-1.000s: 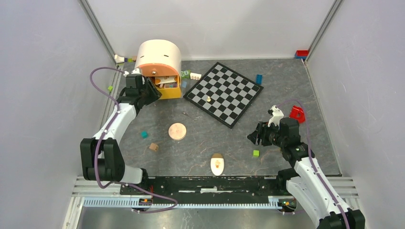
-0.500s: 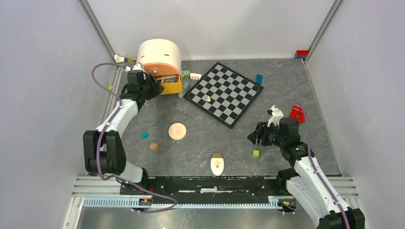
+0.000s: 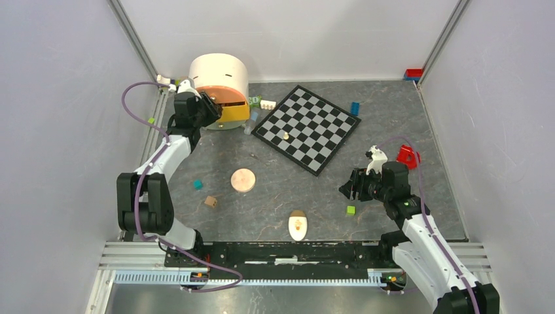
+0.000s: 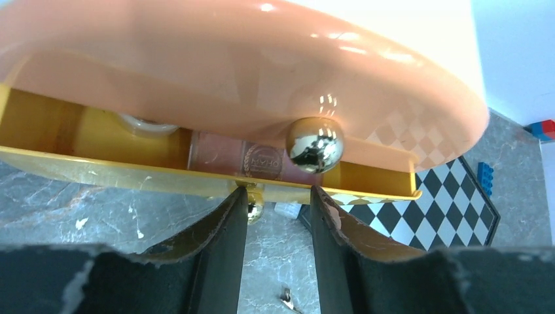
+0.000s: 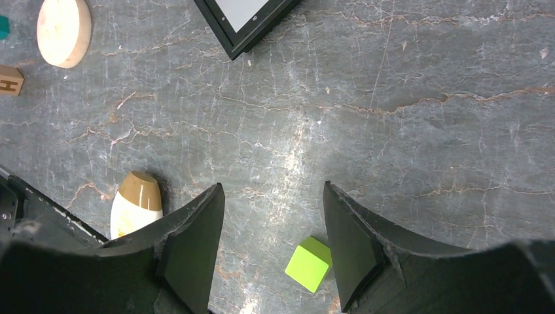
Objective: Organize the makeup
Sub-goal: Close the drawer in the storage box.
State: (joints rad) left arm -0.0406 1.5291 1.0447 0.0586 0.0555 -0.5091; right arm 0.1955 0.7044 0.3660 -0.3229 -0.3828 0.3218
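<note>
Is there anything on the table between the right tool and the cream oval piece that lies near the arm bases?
Nothing visible stands in the way. Only bare table lies between the right tool and the cream oval. The green cube lies close by the tool, but off that line.

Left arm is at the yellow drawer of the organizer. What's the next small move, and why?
I'd probably ease the left gripper forward a touch to seat the yellow drawer. In the left wrist view it juts out from under the peach cover, with items inside showing, and its small gold knob sits between the open fingers.
</note>
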